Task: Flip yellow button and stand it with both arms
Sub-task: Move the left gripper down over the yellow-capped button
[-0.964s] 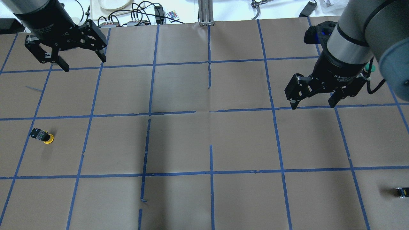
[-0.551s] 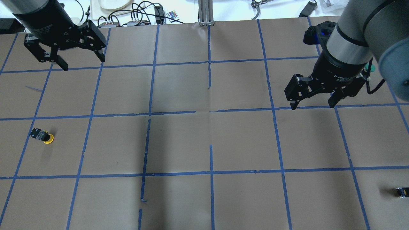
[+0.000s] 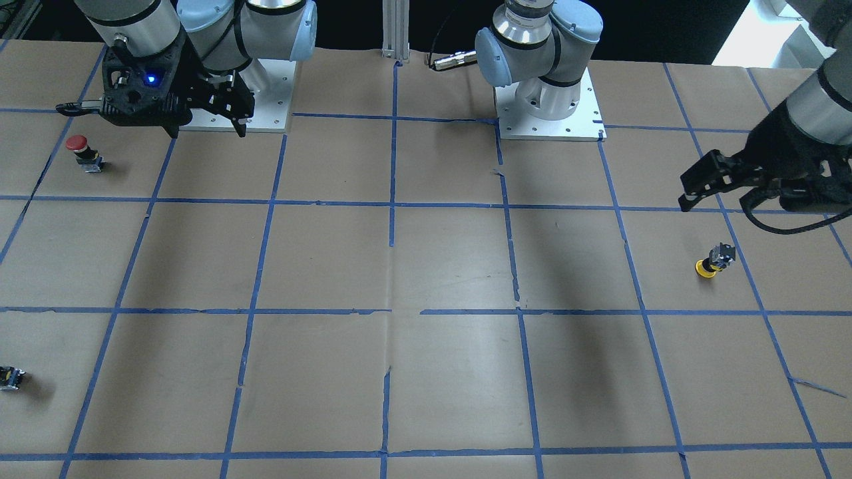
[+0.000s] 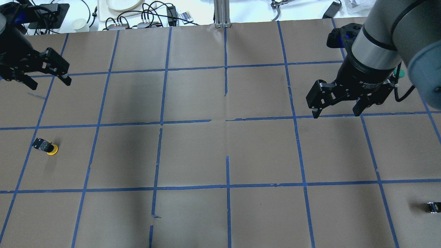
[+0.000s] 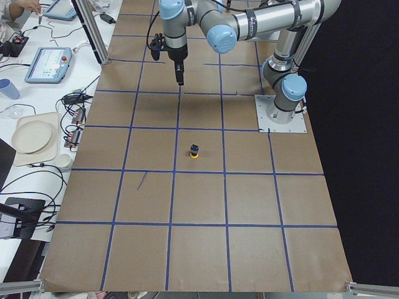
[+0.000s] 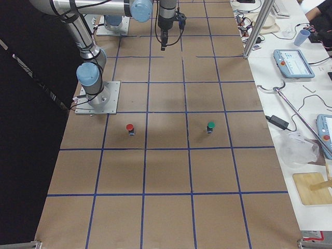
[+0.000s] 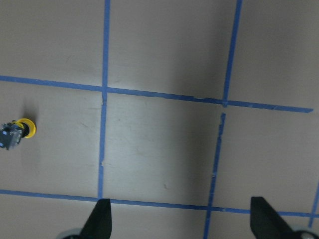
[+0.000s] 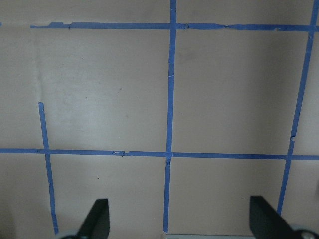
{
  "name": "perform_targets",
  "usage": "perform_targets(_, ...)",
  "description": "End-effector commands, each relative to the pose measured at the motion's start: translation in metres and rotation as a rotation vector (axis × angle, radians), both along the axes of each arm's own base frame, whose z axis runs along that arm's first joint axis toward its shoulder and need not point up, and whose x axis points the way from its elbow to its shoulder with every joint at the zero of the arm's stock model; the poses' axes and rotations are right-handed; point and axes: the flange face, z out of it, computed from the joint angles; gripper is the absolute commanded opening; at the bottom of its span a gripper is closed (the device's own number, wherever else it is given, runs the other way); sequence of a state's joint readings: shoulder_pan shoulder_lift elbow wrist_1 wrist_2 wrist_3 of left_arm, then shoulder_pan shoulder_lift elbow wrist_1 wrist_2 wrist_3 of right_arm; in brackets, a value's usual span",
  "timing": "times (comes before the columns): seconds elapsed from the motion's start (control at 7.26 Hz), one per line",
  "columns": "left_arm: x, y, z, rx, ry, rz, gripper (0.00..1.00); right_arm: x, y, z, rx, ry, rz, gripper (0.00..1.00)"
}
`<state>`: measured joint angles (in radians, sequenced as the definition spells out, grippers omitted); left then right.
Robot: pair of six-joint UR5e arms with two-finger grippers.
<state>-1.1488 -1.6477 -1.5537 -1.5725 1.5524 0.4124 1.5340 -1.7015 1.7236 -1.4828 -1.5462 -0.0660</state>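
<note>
The yellow button [image 4: 48, 147] stands upside down on the brown paper at the table's left side, its yellow cap on the paper and its grey-black block pointing up. It also shows in the front-facing view [image 3: 712, 261], the left side view [image 5: 194, 151] and the left wrist view [image 7: 17, 132]. My left gripper [image 4: 48, 82] is open and empty, high above the table and farther from me than the button. Its fingertips [image 7: 102, 216] frame bare paper. My right gripper [image 4: 337, 113] is open and empty over the right half, far from the button.
A red-capped button [image 3: 78, 148] stands near my right arm's base. A green-capped button [image 6: 210, 126] stands beyond it. In the overhead view, the red-capped button's dark base shows at the near right edge. Cables and plates [image 4: 120, 5] lie past the far edge.
My left gripper has moved left and slightly toward me in the overhead view, closer to the button's column. The right gripper and the button have not moved.
</note>
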Motion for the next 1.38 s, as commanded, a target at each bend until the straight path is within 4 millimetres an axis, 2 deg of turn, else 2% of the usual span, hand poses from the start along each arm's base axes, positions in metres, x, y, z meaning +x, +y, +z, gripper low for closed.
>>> perform_targets(0.0,0.102,0.016,-0.039,0.001,-0.040,-0.146,0.98,0.000,0.001,-0.001,-0.003,0.000,-0.009,1.00)
perform_targets(0.14,0.142,0.025,-0.063,-0.018,-0.050,-0.218,0.98,0.000,0.001,0.000,-0.004,0.000,-0.011,1.00)
perform_targets(0.28,0.170,0.036,-0.097,0.009,-0.012,-0.247,0.98,0.000,0.000,-0.001,-0.004,-0.002,-0.008,1.00)
perform_targets(0.41,0.191,0.036,-0.129,0.011,0.006,-0.229,0.98,0.000,0.001,-0.001,-0.004,-0.002,-0.008,1.00)
perform_targets(0.55,0.198,0.033,-0.167,0.030,0.024,-0.232,0.97,0.000,0.001,-0.001,-0.004,-0.002,-0.008,1.00)
perform_targets(0.83,0.183,0.048,-0.205,0.034,0.029,-0.279,0.97,0.000,0.000,-0.002,-0.003,-0.001,-0.008,1.00)
perform_targets(1.1,0.171,0.059,-0.227,0.018,0.019,-0.373,0.97,0.000,0.001,-0.001,-0.004,-0.002,-0.011,1.00)
perform_targets(1.24,0.170,0.060,-0.232,0.001,0.000,-0.411,0.98,0.001,0.002,0.001,-0.009,0.000,-0.009,1.00)
